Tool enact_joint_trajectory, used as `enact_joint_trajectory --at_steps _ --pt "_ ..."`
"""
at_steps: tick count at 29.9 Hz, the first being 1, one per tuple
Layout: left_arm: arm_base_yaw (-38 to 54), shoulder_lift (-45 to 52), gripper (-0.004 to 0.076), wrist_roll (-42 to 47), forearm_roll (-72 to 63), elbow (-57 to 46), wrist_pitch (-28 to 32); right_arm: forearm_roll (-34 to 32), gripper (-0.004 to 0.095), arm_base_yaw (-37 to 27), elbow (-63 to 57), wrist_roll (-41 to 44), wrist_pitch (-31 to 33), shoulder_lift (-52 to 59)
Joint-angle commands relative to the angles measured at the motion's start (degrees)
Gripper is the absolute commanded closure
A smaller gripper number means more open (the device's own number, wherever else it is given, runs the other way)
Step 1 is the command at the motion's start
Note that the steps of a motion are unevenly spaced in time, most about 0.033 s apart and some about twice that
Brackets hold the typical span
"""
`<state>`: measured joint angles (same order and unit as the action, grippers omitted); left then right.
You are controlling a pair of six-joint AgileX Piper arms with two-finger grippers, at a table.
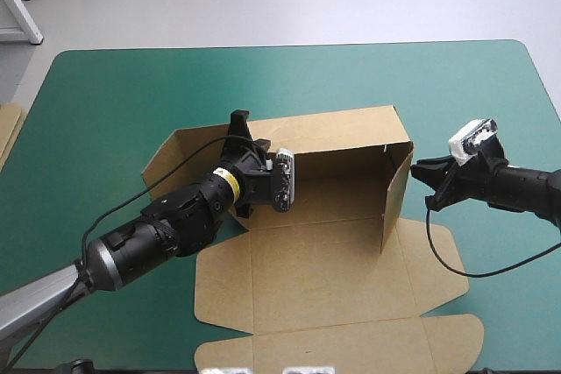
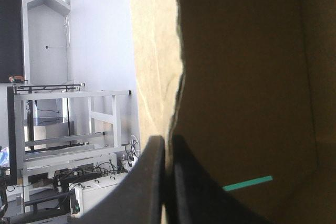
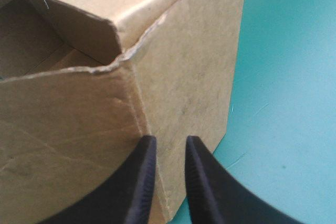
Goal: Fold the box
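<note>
High view, left to right: edge of spare board [image 1: 7,129] at the table's left edge; table [image 1: 105,94] under a teal-green cover; left gripper [image 1: 238,129] reaching in from the near left corner, its tip at the left end of the box's far wall; box [image 1: 342,208] of brown board about mid-table, part-formed; far wall [image 1: 337,129] raised; right wall [image 1: 396,194] raised and leaning a little; left flap [image 1: 188,159] spread outward; lid [image 1: 333,278] lying flat toward the near edge; right gripper [image 1: 421,166] coming in from the right, its tip just beside the right wall's outer face near the far corner.

Left wrist view: left gripper [image 2: 167,142] all but closed, a thin edge of brown board clamped between its black fingers [image 2: 149,182]; box [image 2: 247,77] filling the field ahead and to one side of the fingers, its inner face in shadow; a sliver of teal-green cover [image 2: 247,183] visible through a gap low in the board.

Right wrist view: right gripper [image 3: 169,142] with fingers parted by a narrow gap, gripping nothing; box [image 3: 184,66] directly ahead, a creased outer corner running down toward the gap; open interior showing beyond the wall's top edge; whether the tips touch the board cannot be told; teal-green cover [image 3: 289,103] bare beside the box.
</note>
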<state>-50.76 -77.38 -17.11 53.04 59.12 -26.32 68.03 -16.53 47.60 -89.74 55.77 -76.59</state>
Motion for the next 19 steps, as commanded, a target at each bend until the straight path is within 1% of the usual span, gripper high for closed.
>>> enact_joint_trajectory --at_steps 1,4,6,9,15,19 --pt "-0.3 1.5 0.0734 1.1 -0.9 1.2 3.9 4.4 0.0514 -0.3 1.1 -2.6 1.7 1.6" --pt "-0.3 1.5 0.0734 1.1 -0.9 1.2 4.3 5.5 0.0344 0.6 1.1 -4.2 0.8 1.6" --pt "-0.3 1.5 0.0734 1.1 -0.9 1.2 4.3 5.6 0.0288 1.4 1.1 -4.9 0.6 1.6" --pt "-0.3 1.5 0.0734 1.1 -0.9 1.2 4.5 5.1 0.0286 3.4 1.1 -5.5 0.5 1.5" --pt "-0.3 1.5 0.0734 1.1 -0.9 1.2 4.9 5.1 0.0301 7.2 1.1 -5.9 -4.0 0.1" --pt "-0.3 1.5 0.0734 1.1 -0.9 1.2 4.9 5.4 0.0301 8.6 1.1 -5.5 -4.6 -1.2"
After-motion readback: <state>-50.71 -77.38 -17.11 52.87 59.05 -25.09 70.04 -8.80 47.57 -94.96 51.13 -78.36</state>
